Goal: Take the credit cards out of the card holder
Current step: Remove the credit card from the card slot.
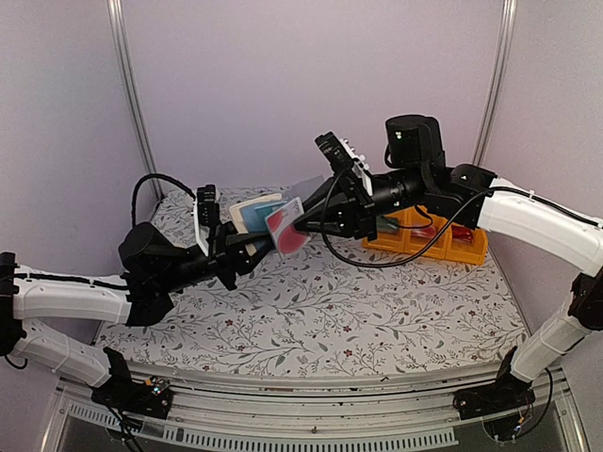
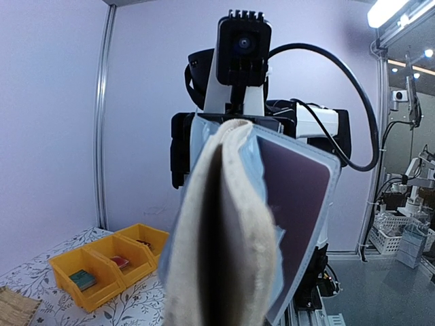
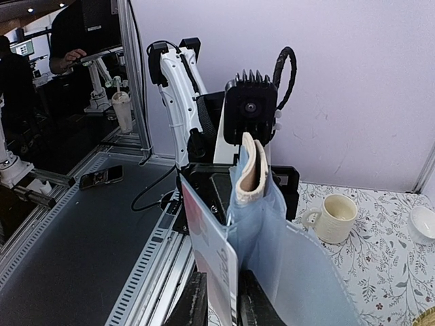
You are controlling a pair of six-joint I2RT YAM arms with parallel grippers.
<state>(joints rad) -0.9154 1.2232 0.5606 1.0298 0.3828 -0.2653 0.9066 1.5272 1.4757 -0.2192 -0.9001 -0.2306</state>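
The beige card holder (image 1: 256, 204) hangs in the air over the back of the table, held from the left by my left gripper (image 1: 243, 240). In the left wrist view the holder (image 2: 224, 238) stands in the middle of the frame and hides the fingers. A red-pink credit card (image 1: 286, 229) sticks out of its right side, and my right gripper (image 1: 303, 223) is shut on it. In the right wrist view the card (image 3: 216, 261) stands on edge between the two black fingers (image 3: 196, 304). A light blue plastic pocket flap (image 3: 299, 272) hangs beside it from the holder (image 3: 253, 166). No separate light blue card can be told apart.
Yellow bins (image 1: 433, 240) with small items stand at the back right, behind the right arm. A cream mug (image 3: 333, 217) and a white bowl (image 3: 425, 221) sit on the floral cloth (image 1: 320, 311). A straw mat (image 2: 17, 305) lies at the table's corner.
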